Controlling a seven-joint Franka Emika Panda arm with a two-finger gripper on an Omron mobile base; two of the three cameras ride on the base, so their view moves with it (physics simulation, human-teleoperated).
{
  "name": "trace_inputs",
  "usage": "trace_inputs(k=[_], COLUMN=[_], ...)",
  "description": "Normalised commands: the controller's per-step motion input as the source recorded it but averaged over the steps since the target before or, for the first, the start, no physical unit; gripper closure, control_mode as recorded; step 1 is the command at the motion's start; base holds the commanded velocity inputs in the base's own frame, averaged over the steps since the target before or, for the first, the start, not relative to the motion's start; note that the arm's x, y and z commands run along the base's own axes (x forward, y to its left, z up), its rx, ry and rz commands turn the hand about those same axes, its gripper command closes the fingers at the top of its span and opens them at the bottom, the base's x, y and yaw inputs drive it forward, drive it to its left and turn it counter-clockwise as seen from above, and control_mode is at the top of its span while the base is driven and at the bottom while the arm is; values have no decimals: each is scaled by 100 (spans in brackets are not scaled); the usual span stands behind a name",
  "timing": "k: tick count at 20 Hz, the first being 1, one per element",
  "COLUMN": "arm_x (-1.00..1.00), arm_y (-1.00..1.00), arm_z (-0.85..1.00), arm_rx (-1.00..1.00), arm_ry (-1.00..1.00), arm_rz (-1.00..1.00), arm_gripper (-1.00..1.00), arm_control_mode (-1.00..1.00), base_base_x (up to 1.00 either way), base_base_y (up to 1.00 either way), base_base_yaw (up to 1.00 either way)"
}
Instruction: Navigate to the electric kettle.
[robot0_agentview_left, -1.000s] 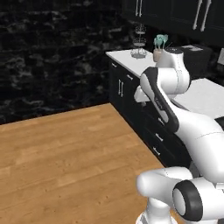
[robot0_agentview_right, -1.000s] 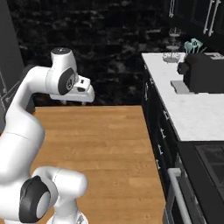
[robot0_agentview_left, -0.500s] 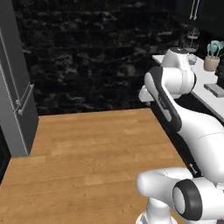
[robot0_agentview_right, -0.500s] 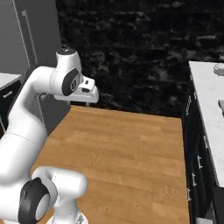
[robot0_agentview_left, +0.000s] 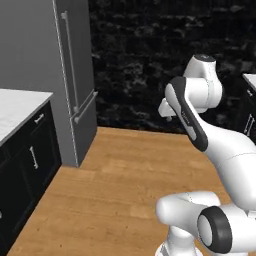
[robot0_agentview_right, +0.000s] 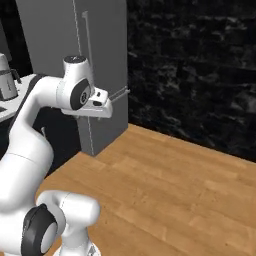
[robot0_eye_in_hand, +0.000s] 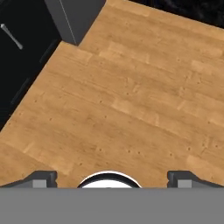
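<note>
electric kettle, partly cut off, on the left counter, claw spread wide.

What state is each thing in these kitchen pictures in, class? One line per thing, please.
hand: open, holding nothing, over bare wooden floor.
electric kettle: upright on the counter at the far left edge of the right base view, partly cut off.
fridge: doors shut.
lower cabinets: doors and drawers shut.
</note>
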Motion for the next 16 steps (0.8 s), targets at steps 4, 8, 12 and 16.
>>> trace_inputs(k=[4, 8, 12, 16], arm_x=[0, 0, 0, 0], arm_y=[0, 0, 0, 0], arm_z=[0, 0, 0, 0], arm_rx=[0, 0, 0, 0], arm_ry=[0, 0, 0, 0], arm_rz=[0, 0, 0, 0], arm_gripper=[-100, -100, -100, -100], arm_control_mode=[100, 100, 100, 100], base_base_x=[85, 94, 79, 82], base_base_y=[-7, -18, -13, -13], base_base_yaw=[53, 59, 63, 61])
